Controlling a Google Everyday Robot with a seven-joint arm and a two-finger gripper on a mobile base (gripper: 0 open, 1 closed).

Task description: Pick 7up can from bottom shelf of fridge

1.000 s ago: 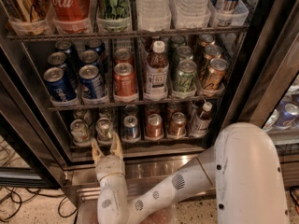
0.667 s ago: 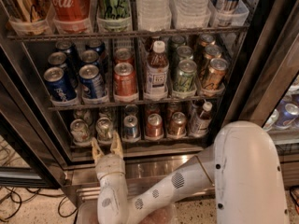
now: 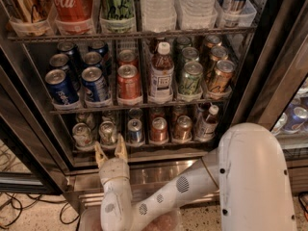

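The gripper (image 3: pixel 110 152) sits low in the left-centre of the frame, just in front of the bottom shelf (image 3: pixel 144 147) of the fridge (image 3: pixel 269 57). Its two fingers stand apart, pointing into the fridge, wide enough to take a can between them. The 7up can (image 3: pixel 108 132) stands upright in its lane directly behind them, second from the left and not yet touched. The clear dividers keep each can in its own row, so a straight approach suits.

My gripper (image 3: pixel 110 148), fingers spread at the front of the bottom shelf (image 3: pixel 159 145), leaves the foot of the 7up can (image 3: pixel 108 130) in view. Its label is too small to read. The top edge crops the uppermost cans (image 3: pixel 159 4).
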